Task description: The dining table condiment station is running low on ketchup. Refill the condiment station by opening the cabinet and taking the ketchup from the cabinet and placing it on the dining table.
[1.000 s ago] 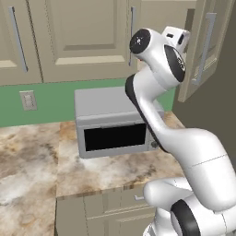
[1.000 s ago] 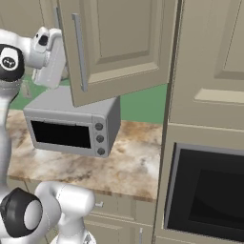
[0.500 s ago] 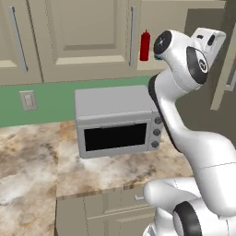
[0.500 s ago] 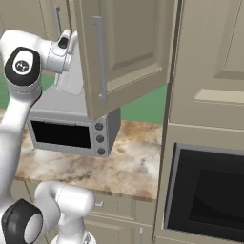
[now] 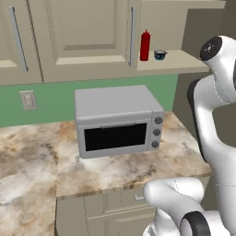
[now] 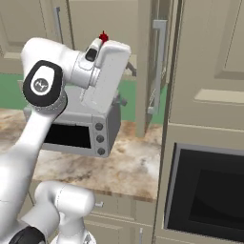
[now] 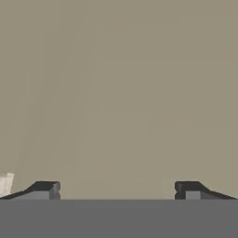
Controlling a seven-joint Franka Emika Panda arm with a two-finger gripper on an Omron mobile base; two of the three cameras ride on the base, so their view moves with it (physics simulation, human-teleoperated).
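Gripper point(image 7: 116, 188): fingertips are seen spread wide in the hand view, nothing between them, a flat beige surface close ahead. In the right base view the hand is raised beside the cabinet door point(image 6: 145, 71), swung open and seen edge-on. The ketchup point(image 5: 145, 45) is seen upright on the cabinet point(image 5: 173, 60) shelf in the left base view, just beside a small dark bowl point(image 5: 160, 55), above the microwave point(image 5: 117, 120).

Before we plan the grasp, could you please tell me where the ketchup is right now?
In the left base view, the ketchup stands upright on the open cabinet's shelf, upper right, just left of a small dark bowl, above the microwave.
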